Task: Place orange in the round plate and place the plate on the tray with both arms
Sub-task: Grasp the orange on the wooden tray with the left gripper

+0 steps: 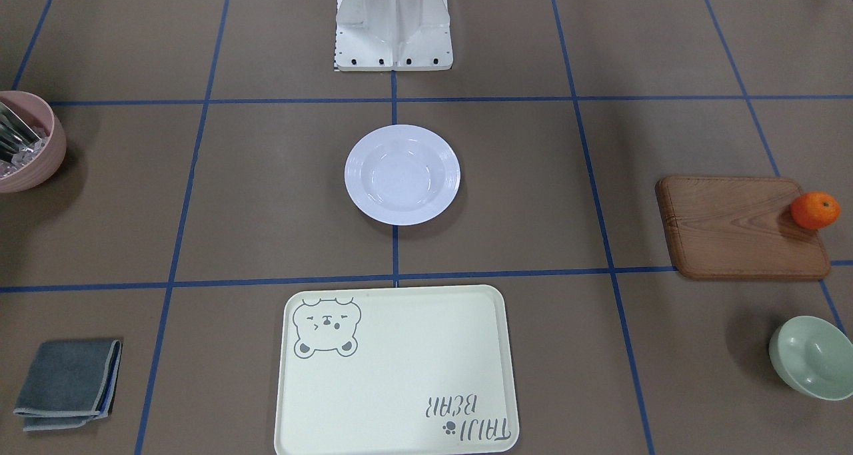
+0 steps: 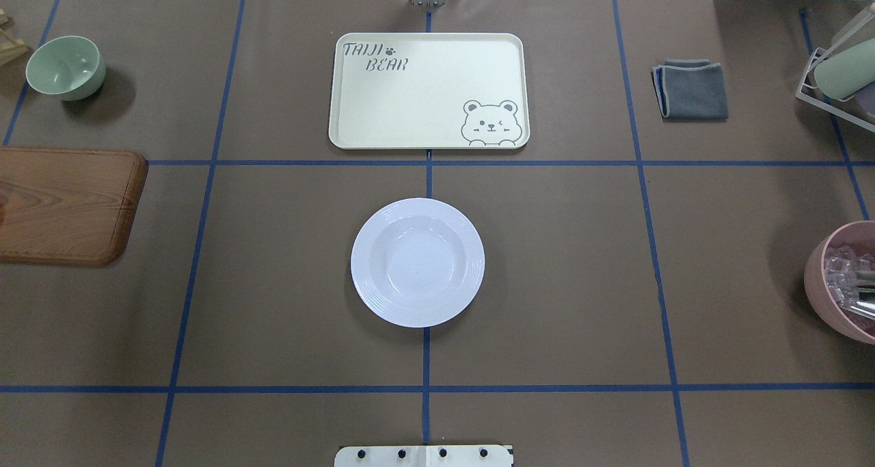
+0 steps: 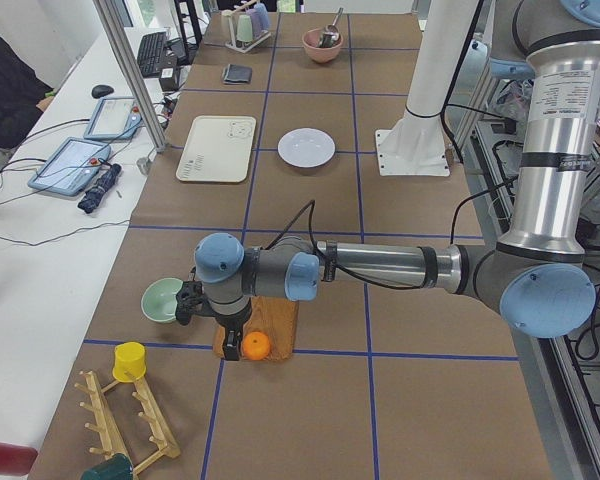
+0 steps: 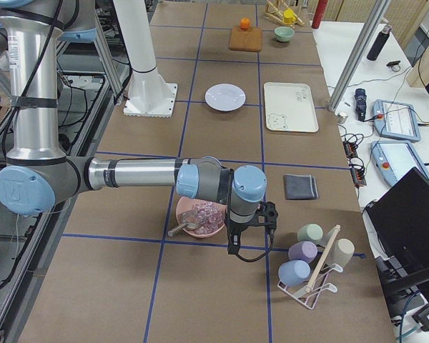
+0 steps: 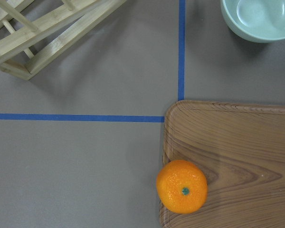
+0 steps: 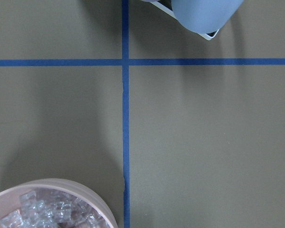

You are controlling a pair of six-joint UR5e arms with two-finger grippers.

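Note:
The orange point(image 1: 815, 210) rests on a corner of a brown wooden board point(image 1: 733, 228), at the table's end on my left side. The left wrist view looks straight down on the orange point(image 5: 182, 186). My left gripper point(image 3: 230, 340) hovers just beside the orange point(image 3: 257, 345); it is wide open. The round plate point(image 2: 418, 262) lies bare at the table's centre. Beyond it sits the cream bear tray point(image 2: 428, 91), with nothing on it. My right gripper point(image 4: 232, 233) hangs beside the pink bowl point(image 4: 200, 216) at the opposite end; it is open too.
A pale green bowl point(image 1: 813, 357) stands near the board, and a wooden rack point(image 5: 42, 33) lies beyond the board's corner. A folded grey cloth point(image 2: 690, 89) sits right of the tray. The pink bowl point(image 2: 844, 282) holds ice-like cubes. A mug rack point(image 4: 314, 264) stands near the right gripper.

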